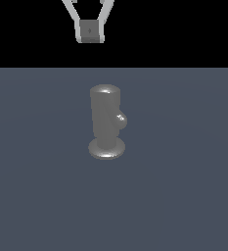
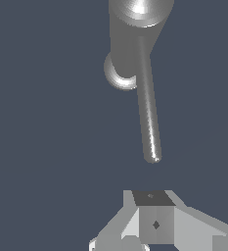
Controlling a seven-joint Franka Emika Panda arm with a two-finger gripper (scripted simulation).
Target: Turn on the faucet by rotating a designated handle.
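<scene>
The faucet (image 1: 104, 115) is a dull grey upright cylinder on a flared disc base, standing mid-floor in the exterior view. Its handle (image 1: 121, 119) shows there only as a small rounded knob on the exterior view's right side of the body, pointing away from the camera. In the wrist view the faucet body (image 2: 127, 44) is seen from above, and the handle (image 2: 148, 108) is a slim straight rod reaching toward my gripper. My gripper (image 1: 90, 34) hangs high and behind the faucet, its fingertips together and holding nothing. In the wrist view the gripper (image 2: 153, 206) sits a short gap beyond the handle's rounded tip, touching nothing.
A flat dark blue-grey floor (image 1: 184, 196) surrounds the faucet. A black background lies beyond its far edge.
</scene>
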